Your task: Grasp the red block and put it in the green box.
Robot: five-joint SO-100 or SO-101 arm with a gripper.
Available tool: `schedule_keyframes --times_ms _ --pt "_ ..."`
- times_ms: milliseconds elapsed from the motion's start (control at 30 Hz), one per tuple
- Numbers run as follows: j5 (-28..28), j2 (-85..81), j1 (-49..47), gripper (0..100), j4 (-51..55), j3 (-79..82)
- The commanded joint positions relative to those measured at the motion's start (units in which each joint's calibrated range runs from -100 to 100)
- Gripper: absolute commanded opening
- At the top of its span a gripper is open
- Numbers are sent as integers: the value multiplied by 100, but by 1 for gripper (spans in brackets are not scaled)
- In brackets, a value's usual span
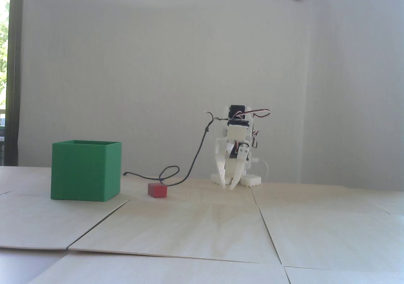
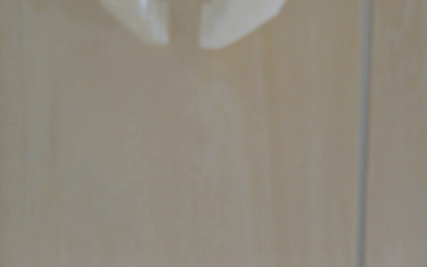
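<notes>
White plastic, my gripper [image 1: 228, 188] points down at the pale wooden surface [image 1: 202, 227] with its two fingertips almost on the boards, just in front of my own base [image 1: 249, 180]. In the fixed view the tips stand a narrow gap apart, nearly closed, and nothing sits between them. In the wrist view my gripper [image 2: 183, 44] enters from the top edge, blurred, with the same slim gap between its tips and only bare wood grain behind it. I hold nothing.

Taking the green box [image 1: 86, 170] as my landmark in the fixed view: it stands on the surface with its top open. Red block [image 1: 157, 190] rests flat on the surface to the right of the box, near it but clearly apart. My gripper is further right again, well beyond the block and not touching it. A thin black cable [image 1: 195, 157] hangs from the top of my arm, runs down toward the box side and loops on the surface just behind the block. I cannot tell whether the loop touches the block.

A seam [image 2: 364, 133] between boards runs down the right side of the wrist view.
</notes>
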Motion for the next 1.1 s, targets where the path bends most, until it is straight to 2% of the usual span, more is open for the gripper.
schedule_keyframes --times_ms 0,1067 --pt "-20 -97 -44 2 202 82" --pt "-31 -97 -20 2 126 73"
